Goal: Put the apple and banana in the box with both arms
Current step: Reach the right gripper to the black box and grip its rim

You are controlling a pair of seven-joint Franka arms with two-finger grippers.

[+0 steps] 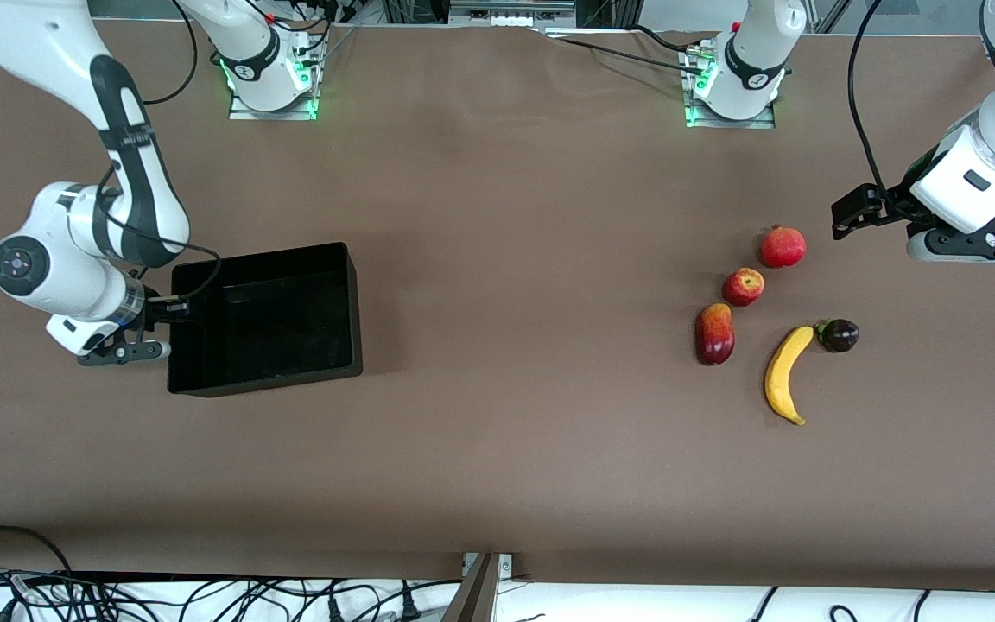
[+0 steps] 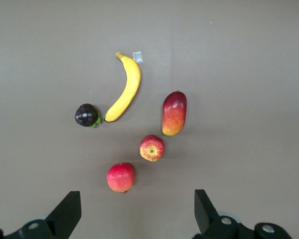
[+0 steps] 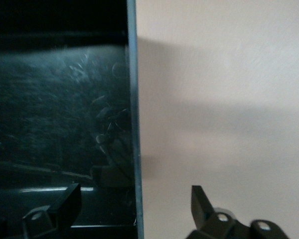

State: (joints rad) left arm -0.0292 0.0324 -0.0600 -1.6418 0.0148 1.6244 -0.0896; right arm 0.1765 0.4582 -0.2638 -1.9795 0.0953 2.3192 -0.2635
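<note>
While the right gripper point(image 3: 132, 201) sits low at the wall of the box point(image 1: 351, 302) nearest the right arm's end of the table, its fingers are spread, 1 inside the wall and 1 outside. The box holds nothing. The left gripper point(image 2: 137, 211) hangs over bare table with fingers spread wide, gripping nothing. Below it lie 5 fruits with open room all around. The apple point(image 1: 744, 287) sits between a pomegranate point(image 1: 782, 247) and a mango point(image 1: 715, 333). The banana point(image 1: 788, 374) lies long, 1 tip toward the front camera, the other just beside a dark fruit point(image 1: 839, 335).
</note>
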